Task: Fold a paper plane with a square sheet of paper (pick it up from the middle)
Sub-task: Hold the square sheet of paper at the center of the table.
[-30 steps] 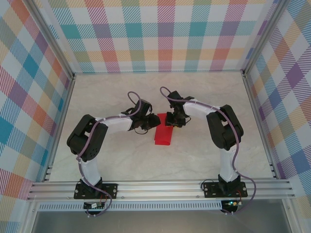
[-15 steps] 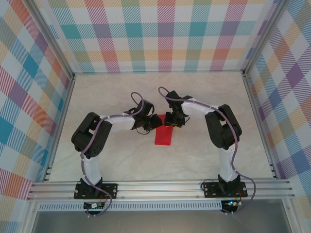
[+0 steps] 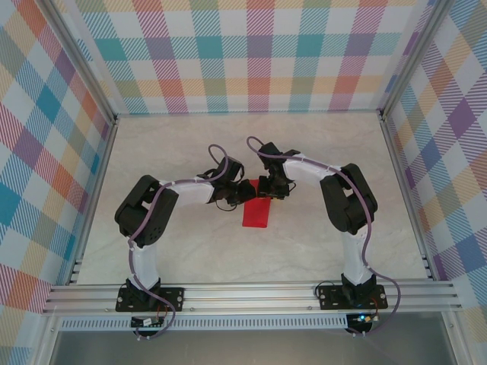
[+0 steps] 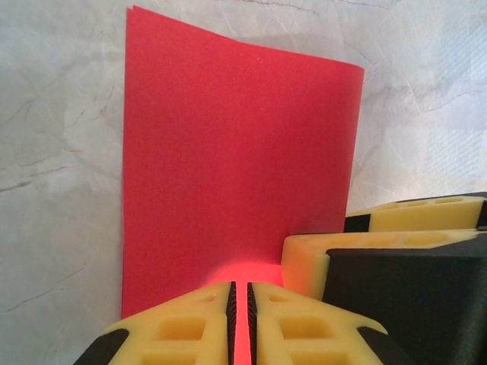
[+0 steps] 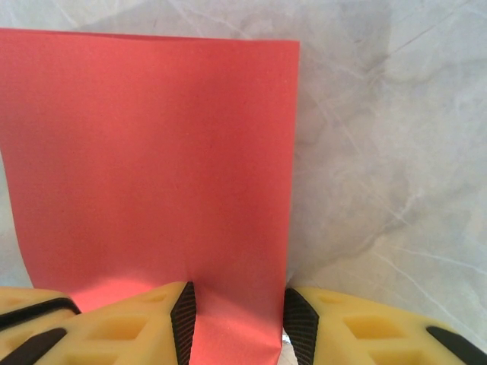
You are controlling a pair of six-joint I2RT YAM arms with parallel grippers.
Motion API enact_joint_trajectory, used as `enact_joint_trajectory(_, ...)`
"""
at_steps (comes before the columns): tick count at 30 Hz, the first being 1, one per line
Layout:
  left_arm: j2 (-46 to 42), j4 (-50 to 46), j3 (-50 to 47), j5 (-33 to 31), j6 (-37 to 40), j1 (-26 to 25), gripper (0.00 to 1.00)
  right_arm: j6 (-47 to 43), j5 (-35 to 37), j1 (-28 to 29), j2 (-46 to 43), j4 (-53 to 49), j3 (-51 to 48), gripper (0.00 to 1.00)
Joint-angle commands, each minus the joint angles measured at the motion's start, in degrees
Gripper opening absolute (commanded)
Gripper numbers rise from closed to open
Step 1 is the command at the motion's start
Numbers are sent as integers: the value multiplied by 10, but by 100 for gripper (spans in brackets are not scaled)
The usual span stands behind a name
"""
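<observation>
The square sheet of paper (image 3: 256,215) lies on the marble table as a red rectangle, folded over, its long side running toward me. Both grippers meet at its far end. My left gripper (image 3: 245,192) sits over the sheet, well in from its corners; in the left wrist view its pads (image 4: 241,293) are nearly together, with a thin line of the red sheet (image 4: 228,152) between them. My right gripper (image 3: 268,192) stands open over the far right edge, and a strip of the sheet (image 5: 152,152) runs between its fingertips (image 5: 236,304). Both yellow fingers (image 4: 323,255) of the right gripper show beside the left jaws.
The pale marble tabletop (image 3: 175,152) is walled by plaid panels on three sides, with an aluminium rail (image 3: 251,296) along the near edge. Both arms bend inward, elbows out toward the side walls.
The left gripper has slid slightly right over the sheet and its jaws have drawn nearly together. The right gripper has barely moved. The sheet stays in place.
</observation>
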Motion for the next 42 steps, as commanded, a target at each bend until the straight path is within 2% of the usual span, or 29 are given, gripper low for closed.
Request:
enact_joint_trajectory(1, 14, -25, 12, -6, 9, -11, 15, 3, 77, -9, 67, -20, -32, 42)
enact_joint_trajectory(16, 24, -57, 5, -28, 15, -15, 13, 3, 59, -9, 49, -15, -32, 42)
enact_joint_trajectory(22, 27, -71, -6, -36, 19, -15, 12, 9, 27, -10, -26, -5, -35, 45)
enact_joint_trajectory(27, 30, -68, -15, -39, 16, -15, 11, 14, 16, -10, -97, -18, -43, 55)
enact_joint_trajectory(34, 34, -68, -16, -41, 12, -15, 10, 38, -58, -10, -147, 12, -103, 59)
enact_joint_trajectory(42, 37, -61, -16, -38, 8, -15, 9, 45, -119, -9, -134, 34, -141, 57)
